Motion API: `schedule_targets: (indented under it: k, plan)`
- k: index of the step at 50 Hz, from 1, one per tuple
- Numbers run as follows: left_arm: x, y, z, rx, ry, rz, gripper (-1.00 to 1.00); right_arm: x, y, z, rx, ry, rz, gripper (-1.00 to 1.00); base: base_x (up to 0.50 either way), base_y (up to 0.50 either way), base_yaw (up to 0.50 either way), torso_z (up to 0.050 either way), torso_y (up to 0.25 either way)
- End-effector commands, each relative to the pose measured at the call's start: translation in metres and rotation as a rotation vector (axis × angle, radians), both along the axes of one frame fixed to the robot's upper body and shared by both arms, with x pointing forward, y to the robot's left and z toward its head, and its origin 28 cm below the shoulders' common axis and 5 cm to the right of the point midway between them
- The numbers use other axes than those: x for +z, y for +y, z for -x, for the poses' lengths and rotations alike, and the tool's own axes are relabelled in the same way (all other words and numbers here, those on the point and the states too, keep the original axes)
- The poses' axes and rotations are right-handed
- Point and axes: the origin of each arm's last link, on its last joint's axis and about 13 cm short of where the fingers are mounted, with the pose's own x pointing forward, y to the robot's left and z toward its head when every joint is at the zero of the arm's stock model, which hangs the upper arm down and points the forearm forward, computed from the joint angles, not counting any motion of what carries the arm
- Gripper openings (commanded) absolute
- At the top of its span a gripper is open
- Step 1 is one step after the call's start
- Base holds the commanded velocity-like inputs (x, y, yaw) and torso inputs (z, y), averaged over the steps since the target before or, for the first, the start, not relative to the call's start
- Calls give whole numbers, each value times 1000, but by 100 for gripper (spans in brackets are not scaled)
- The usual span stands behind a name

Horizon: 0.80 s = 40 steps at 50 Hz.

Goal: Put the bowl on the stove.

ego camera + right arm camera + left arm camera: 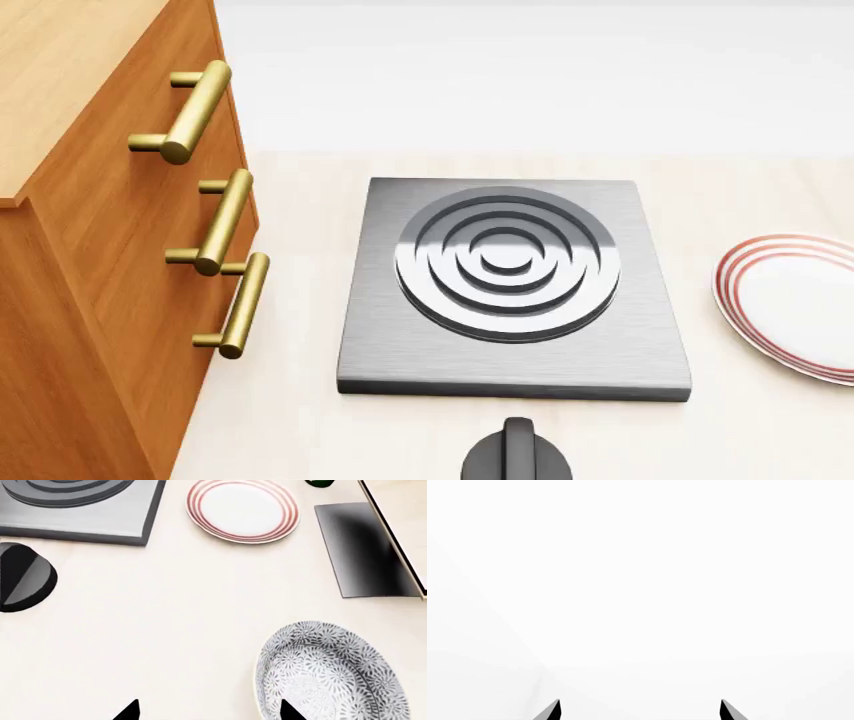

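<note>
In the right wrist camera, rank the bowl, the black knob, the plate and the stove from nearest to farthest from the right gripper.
1. Bowl: right beside one fingertip of the right gripper.
2. Black knob: farther out, at the other side of the picture from the bowl.
3. Red-ringed plate and stove: both farthest, side by side on the counter; too close to call.

Light was bright and even; the stove (514, 345) gleamed softly, and the left wrist view was washed white.
</note>
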Motion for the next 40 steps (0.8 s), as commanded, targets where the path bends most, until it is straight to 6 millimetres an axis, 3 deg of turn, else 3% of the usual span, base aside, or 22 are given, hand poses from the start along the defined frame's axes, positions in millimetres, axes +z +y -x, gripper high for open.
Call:
schedule_targets:
  k: [1,10,23,40]
  plan:
    - [-1,0,-1,0,5,0,100,-2,-4,7,-32,8,6,100,0,0,0,0,0]
    - [-3,-1,-2,-3,10,0,100,-7,-4,1,-43,3,32,100,0,0,0,0,0]
    - [-6,-1,-4,-3,22,-6,100,-30,-1,-29,-97,20,103,100,0,0,0,0,0]
    - [-6,-1,-4,0,25,-5,100,-47,3,-46,-98,46,107,100,0,0,0,0,0]
